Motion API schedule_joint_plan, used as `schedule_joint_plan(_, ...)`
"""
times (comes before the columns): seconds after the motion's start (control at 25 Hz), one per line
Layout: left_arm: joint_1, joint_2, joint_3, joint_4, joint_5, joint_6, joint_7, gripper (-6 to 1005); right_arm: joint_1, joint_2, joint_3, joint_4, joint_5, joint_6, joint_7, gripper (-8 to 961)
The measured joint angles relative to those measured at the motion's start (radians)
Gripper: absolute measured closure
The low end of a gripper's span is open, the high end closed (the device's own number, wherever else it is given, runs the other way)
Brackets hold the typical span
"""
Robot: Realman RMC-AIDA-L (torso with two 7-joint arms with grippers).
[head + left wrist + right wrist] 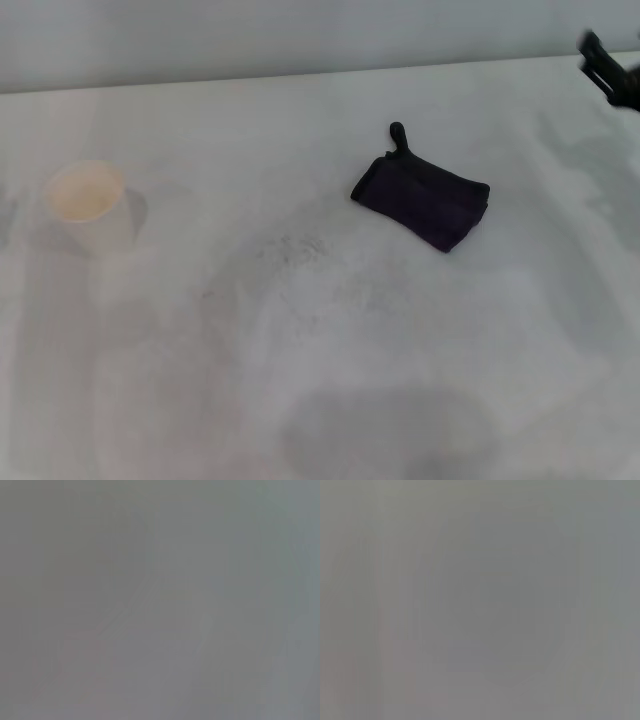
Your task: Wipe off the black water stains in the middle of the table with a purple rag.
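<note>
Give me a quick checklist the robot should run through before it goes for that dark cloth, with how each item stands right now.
1. Purple rag free to pick up: ok, it lies folded on the table, nothing on it.
2. Right claw near the rag: not ok, it sits at the far right edge, well apart.
3. Right claw open: cannot tell.
4. Left claw ready: cannot tell, out of view.
5. Black stain located: not ok, only a faint grey smudge shows.
6. Paper cup out of the way: ok, far on the left.
</note>
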Motion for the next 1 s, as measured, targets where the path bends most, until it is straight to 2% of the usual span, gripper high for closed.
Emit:
schedule_joint_plan(0.08,0.0,0.0,0.0,0.0,0.0,-0.001,-0.001,107,0.007,0.0,0.055,0.048,0.01,-0.031,-0.11,75)
schedule_joint_plan(0.24,-0.003,0.0,-0.001,0.001,-0.001,-0.006,-0.002,107,0.013,-0.003,0.131,0.077,0.012,-0.102,-0.149,76)
schedule_joint_plan(0.44,-0.003,-0.002,-0.001,0.002,-0.03,-0.017,-0.003,106,0.02,-0.007,0.135,0.066,0.012,-0.114,-0.153,76)
schedule_joint_plan(0.72,-0.028,0.002,-0.003,0.002,-0.072,-0.096,-0.017,104,0.063,-0.006,0.136,0.067,0.013,-0.233,-0.151,76)
schedule_joint_plan(1.0,-0.04,0.005,-0.005,-0.004,-0.177,-0.098,-0.019,107,0.09,-0.008,0.135,0.062,0.009,-0.241,-0.153,76)
